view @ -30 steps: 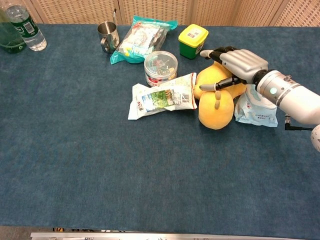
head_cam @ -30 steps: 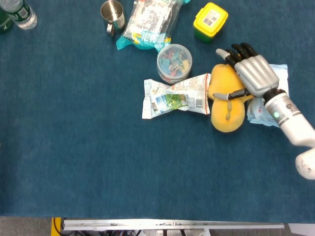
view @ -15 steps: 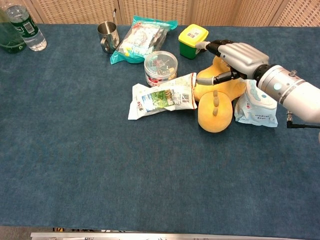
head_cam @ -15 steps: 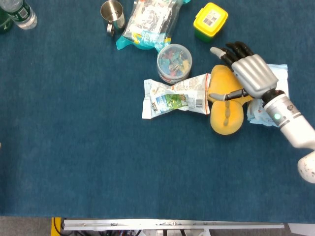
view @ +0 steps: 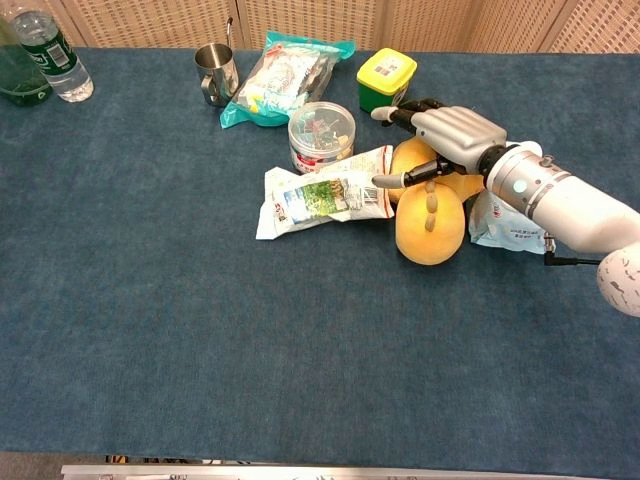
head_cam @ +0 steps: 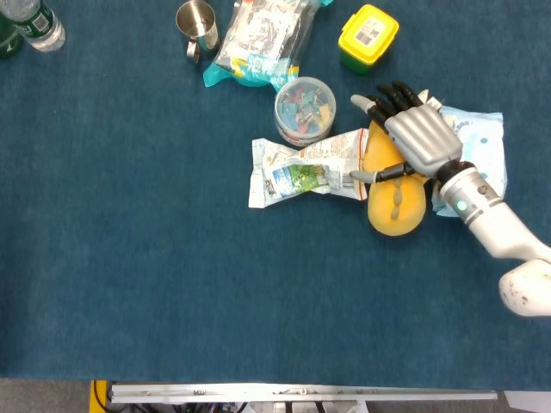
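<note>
The blue table [head_cam: 129,275] fills both views, and the things on it crowd its 1 o'clock part. The right arm [head_cam: 495,228] comes in from 4 o'clock, and the right hand [head_cam: 411,139] lies over the top of the yellow plush toy [head_cam: 396,205], fingers spread and pointing toward 10 o'clock, the thumb reaching toward 9 o'clock across the toy's middle; the hand is released, resting on the toy without closing around it. The left hand shows in neither view. The toy sits at 3 o'clock from the table's middle, between the crumpled snack packet [head_cam: 303,170] touching it at 9 o'clock and the pale blue wipes pack [head_cam: 482,142] at 3 o'clock, partly under the arm. At 12 o'clock from the snack packet stands a round clear tub [head_cam: 303,108] of coloured bits, just beside the packet. Further toward 12 o'clock lies a long clear bag with teal ends [head_cam: 258,39], with a steel mug [head_cam: 197,24] near it at 9 o'clock. At 12 o'clock from the hand, near the fingertips but apart, stands a green box with a yellow lid [head_cam: 368,34]. A water bottle [head_cam: 33,21] stands at the far 10 o'clock corner.
</note>
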Controlling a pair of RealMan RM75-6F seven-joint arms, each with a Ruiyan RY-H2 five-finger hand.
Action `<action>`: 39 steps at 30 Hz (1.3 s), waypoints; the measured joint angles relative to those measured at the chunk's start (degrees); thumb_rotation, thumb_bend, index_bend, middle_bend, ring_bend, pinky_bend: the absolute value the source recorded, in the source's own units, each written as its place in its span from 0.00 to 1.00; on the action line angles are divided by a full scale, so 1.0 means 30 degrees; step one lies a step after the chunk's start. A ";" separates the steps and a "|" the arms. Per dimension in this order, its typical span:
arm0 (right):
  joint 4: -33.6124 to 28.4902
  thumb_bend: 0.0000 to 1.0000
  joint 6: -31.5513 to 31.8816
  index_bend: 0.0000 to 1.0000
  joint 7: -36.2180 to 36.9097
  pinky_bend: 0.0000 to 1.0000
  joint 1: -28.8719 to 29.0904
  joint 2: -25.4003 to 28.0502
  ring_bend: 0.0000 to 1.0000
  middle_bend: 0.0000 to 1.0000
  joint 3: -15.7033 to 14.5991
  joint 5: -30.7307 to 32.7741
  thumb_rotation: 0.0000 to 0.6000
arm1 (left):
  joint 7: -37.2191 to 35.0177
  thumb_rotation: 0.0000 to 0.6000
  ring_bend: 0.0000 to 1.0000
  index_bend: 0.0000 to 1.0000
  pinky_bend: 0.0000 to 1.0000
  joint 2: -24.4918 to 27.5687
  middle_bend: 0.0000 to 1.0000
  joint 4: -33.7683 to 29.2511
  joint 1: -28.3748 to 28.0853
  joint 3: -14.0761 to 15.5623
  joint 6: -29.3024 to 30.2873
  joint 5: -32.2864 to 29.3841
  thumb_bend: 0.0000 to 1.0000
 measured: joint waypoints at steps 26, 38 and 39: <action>0.1578 0.00 0.0127 0.07 0.0357 0.00 -0.0263 0.0290 0.00 0.15 0.0241 0.0599 0.26 | -0.0077 1.00 0.09 0.13 0.04 -0.0032 0.08 -0.0045 -0.0076 0.0036 -0.0138 0.0138 0.12; 0.0562 0.00 0.0866 0.07 0.1233 0.00 -0.0544 0.1416 0.00 0.15 0.0589 0.0373 0.26 | -0.0013 1.00 0.09 0.13 0.04 0.0010 0.08 -0.0177 -0.0102 0.0004 -0.0115 0.0170 0.12; 0.0390 0.00 0.0926 0.07 0.1330 0.00 -0.0580 0.1545 0.00 0.15 0.0608 0.0347 0.26 | 0.0009 1.00 0.09 0.13 0.04 0.0006 0.08 -0.0186 -0.0107 0.0010 -0.0123 0.0177 0.12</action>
